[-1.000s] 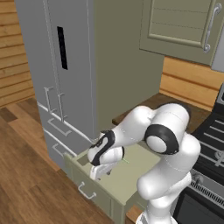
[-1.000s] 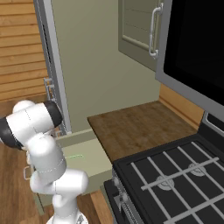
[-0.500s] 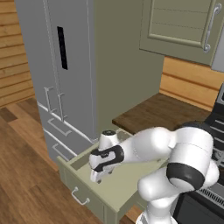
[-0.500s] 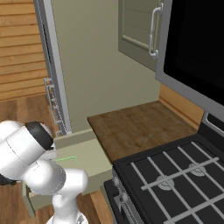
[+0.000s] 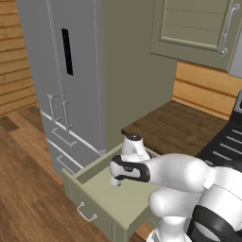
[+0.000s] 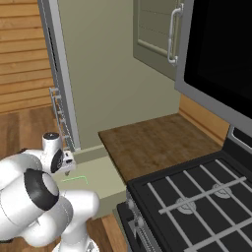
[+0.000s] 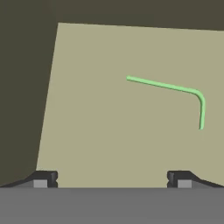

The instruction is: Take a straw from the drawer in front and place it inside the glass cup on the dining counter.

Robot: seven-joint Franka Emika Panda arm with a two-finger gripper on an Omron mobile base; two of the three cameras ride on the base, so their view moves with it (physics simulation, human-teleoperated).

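One bent straw (image 7: 166, 85) lies flat in the drawer (image 7: 109, 144), long leg crosswise; hand (image 7: 111, 179) spread wide, empty.

Light is even and fairly bright in both base views, flat and diffuse, with no clear source and no glare. The white arm (image 5: 179, 175) shades softly to grey on its undersides. The fridge (image 5: 71, 71) front is a flat mid grey. Inside the drawer (image 7: 131, 109) the floor is evenly lit, while its left and far walls fall into dark shadow. Edges look slightly soft and jagged from low resolution. Straight lines stay straight toward the borders, and nothing is blurred by motion.
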